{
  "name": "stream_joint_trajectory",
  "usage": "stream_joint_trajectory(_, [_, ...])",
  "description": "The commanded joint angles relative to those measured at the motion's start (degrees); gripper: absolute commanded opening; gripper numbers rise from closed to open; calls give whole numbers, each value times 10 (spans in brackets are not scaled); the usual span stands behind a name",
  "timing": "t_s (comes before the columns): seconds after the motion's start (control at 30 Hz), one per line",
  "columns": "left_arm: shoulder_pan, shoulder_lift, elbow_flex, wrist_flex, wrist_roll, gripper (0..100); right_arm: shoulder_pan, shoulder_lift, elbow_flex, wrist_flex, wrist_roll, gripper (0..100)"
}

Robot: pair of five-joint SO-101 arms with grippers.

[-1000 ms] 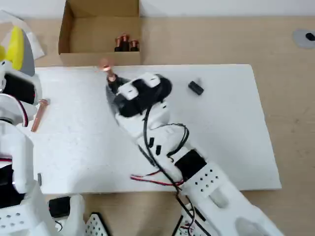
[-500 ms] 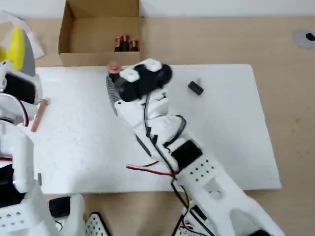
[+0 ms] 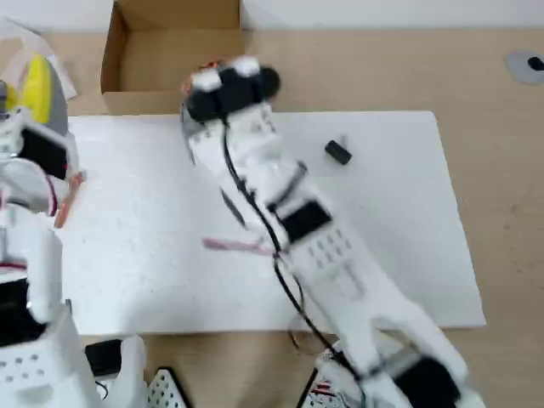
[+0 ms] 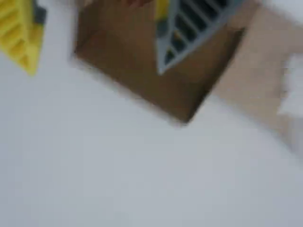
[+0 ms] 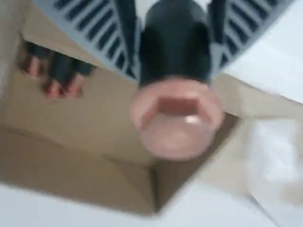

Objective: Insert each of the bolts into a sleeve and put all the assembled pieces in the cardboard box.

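White board (image 3: 382, 255), wrist view, right claw (image 5: 174, 56) clamping sleeved bolt (image 5: 176, 116) over cardboard box (image 5: 71, 175)

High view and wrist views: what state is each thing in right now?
cardboard box: open, finished pieces inside.
right gripper: shut on assembled piece, over the box.
assembled piece: bolt in sleeve, held.
left gripper: open, empty.
loose bolt: lying on white board.
loose sleeve: lying on white board.

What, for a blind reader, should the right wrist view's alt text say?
The right end effector grips a black sleeve with a copper bolt head facing the camera; behind it, an open cardboard box holds assembled pieces.
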Motion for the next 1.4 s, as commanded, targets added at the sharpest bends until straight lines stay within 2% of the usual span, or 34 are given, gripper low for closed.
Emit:
stream_joint_trajectory(0.0, [-2, -6, 24, 1, -54, 174, 42, 145, -224, 18, 8, 9])
stream_joint_trajectory(0.3, [-2, -6, 94, 1, -128, 174, 87, 583, -713, 19, 10, 12])
stream_joint_trajectory(0.53, [-6, -6, 134, 1, -158, 178, 102, 914, -1048, 26, 53, 16])
stream_joint_trajectory(0.67, [-11, -6, 137, 1, -206, 178, 116, 1028, -1178, 86, 61, 137])
stream_joint_trajectory(0.8, [-9, -3, 139, -1, -211, 178, 123, 1070, -1226, 122, 61, 235])
stream_joint_trajectory(1.03, [-24, 0, 183, -33, -216, 179, 121, 1058, -1269, 191, 61, 253])
stream_joint_trajectory(1.23, [-81, 44, 171, -25, -276, 179, 125, 969, -1282, 329, 61, 251])
stream_joint_trajectory(1.37, [-97, 143, 99, 34, -336, 179, 128, 899, -1282, 433, 61, 251])
